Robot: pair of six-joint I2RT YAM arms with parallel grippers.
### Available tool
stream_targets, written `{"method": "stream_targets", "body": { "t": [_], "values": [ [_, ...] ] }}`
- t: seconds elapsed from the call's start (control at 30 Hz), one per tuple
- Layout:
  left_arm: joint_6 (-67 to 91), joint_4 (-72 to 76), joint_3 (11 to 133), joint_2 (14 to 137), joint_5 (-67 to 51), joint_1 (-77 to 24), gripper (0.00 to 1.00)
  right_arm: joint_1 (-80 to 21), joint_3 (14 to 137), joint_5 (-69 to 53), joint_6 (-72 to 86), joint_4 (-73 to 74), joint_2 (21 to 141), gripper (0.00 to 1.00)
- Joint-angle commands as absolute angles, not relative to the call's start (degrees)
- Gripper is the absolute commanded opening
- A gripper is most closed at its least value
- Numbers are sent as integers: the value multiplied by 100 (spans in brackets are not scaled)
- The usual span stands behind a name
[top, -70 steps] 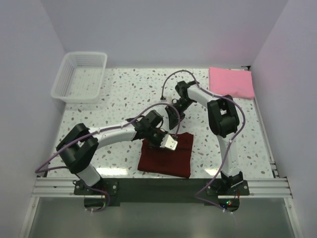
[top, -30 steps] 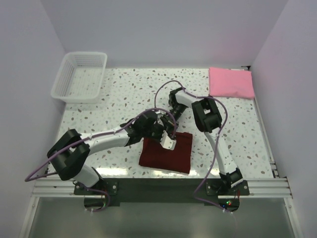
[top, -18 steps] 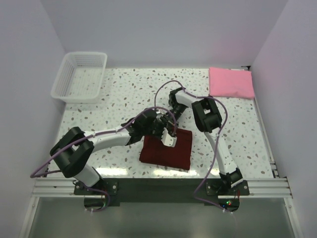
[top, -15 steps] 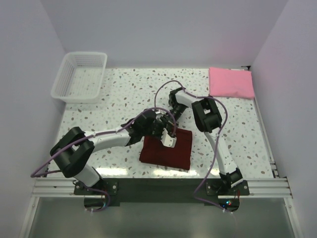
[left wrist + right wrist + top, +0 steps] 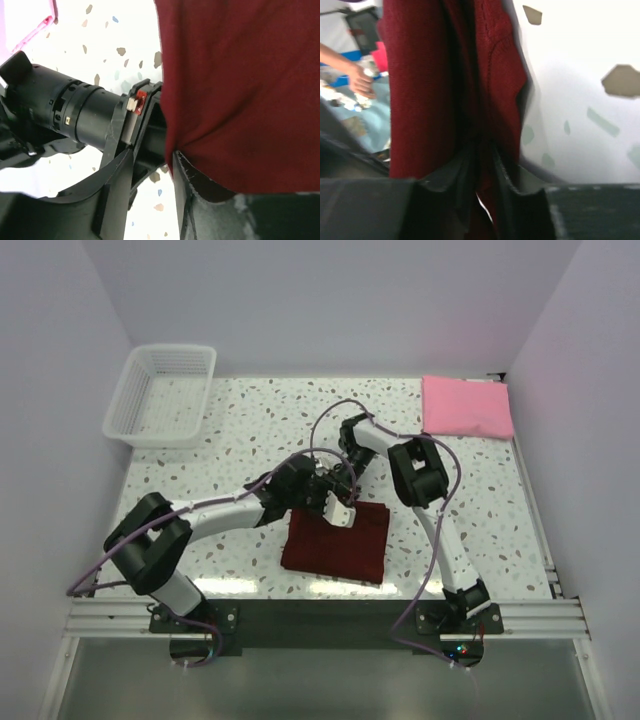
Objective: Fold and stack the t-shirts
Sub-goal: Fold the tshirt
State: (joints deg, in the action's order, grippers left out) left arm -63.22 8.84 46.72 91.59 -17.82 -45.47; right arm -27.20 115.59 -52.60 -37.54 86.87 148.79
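Centrally, on the near half of the speckled table (image 5: 250, 420): the maroon t-shirt (image 5: 335, 545), folded into a rough rectangle and lying flat, its near edge close to the table's near edge. At the middle of its far edge, both grippers, side by side and nearly touching. Left gripper (image 5: 152, 165): reaching in from the left, low over the cloth, jaws a moderate way apart, with speckled table showing through the gap. Maroon edge draped over the finger (image 5: 200, 212) on the right of the left wrist view and hanging at the mouth of the gap, not pinched across it. Just past those fingers, very close, the other arm's black housing (image 5: 75, 120). Right gripper (image 5: 481, 160): angled down from the far side onto the same far edge, jaws narrow, a fold of maroon cloth running into the slit between the fingers (image 5: 447, 187). Cannot tell whether clamped there or merely lying between them. Well apart from both grippers, in the far right corner, the pink t-shirt (image 5: 467, 406), a neat folded rectangle touched by neither arm. In the far left corner, the white mesh basket (image 5: 130, 405), likewise well away from both grippers.
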Motion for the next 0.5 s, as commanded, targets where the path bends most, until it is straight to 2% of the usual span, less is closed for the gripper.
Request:
{"method": "stream_targets", "body": {
  "t": [0.0, 0.13, 0.27, 0.47],
  "values": [
    [-5670, -251, 5456, 8448, -2335, -4334, 43, -2619, 11891, -3605, -3859, 8561, 14635, 28],
    [-5248, -1796, 5765, 8086, -2952, -4210, 43, -2558, 12374, -2981, -3683, 8473, 14265, 44],
    [-4669, -2731, 5949, 8007, -3593, -3903, 43, -2409, 13111, -2383, -3595, 8455, 13941, 58],
    [-4325, -3638, 6659, 8665, -4472, -2955, 43, -2058, 13273, -2162, -3761, 8595, 13422, 68]
  ]
}}
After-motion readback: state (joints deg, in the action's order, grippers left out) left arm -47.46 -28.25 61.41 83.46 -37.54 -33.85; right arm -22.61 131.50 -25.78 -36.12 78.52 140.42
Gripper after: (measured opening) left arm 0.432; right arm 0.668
